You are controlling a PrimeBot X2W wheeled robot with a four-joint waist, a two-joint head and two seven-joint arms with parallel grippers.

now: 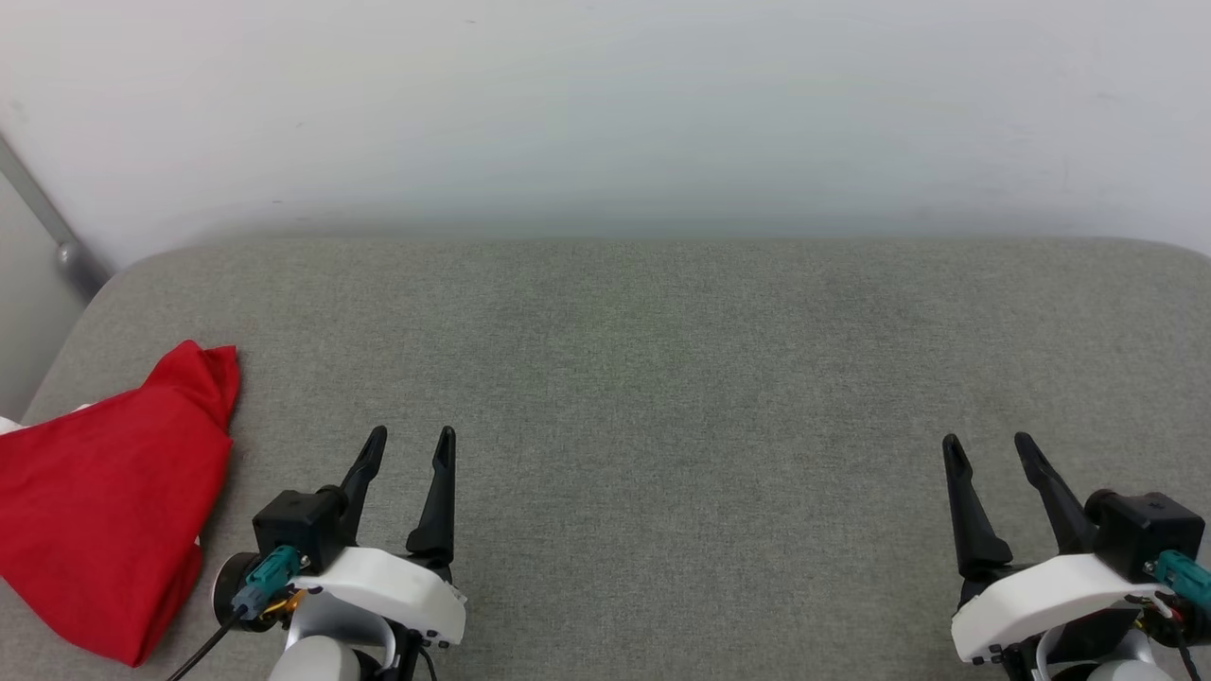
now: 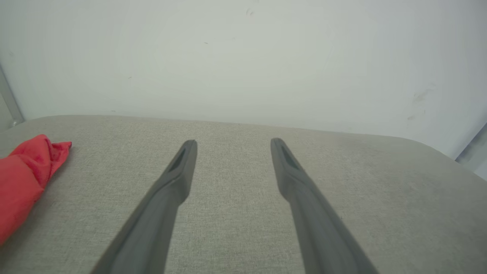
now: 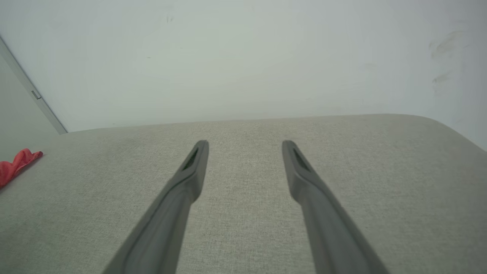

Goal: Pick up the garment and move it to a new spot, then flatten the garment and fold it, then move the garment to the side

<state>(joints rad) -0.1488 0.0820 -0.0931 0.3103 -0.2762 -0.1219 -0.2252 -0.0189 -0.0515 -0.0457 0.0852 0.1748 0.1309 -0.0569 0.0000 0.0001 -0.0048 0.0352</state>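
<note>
The red garment (image 1: 104,511) lies bunched at the left edge of the grey fabric-covered table (image 1: 662,378), just left of the left claw (image 1: 412,437) and not touching it. The right claw (image 1: 987,440) hovers well apart on the far right. Both claws are spread and hold nothing. The head view shows most of the folded heap. The left wrist view catches one crumpled end (image 2: 23,182), and the right wrist view a small red tip (image 3: 15,163).

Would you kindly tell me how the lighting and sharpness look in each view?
Head view: soft, even light, no glare, garment sharp. Left wrist view: left gripper blurred near the lens, cushion weave crisp. Right wrist view: right gripper likewise blurred, wall evenly lit.
</note>
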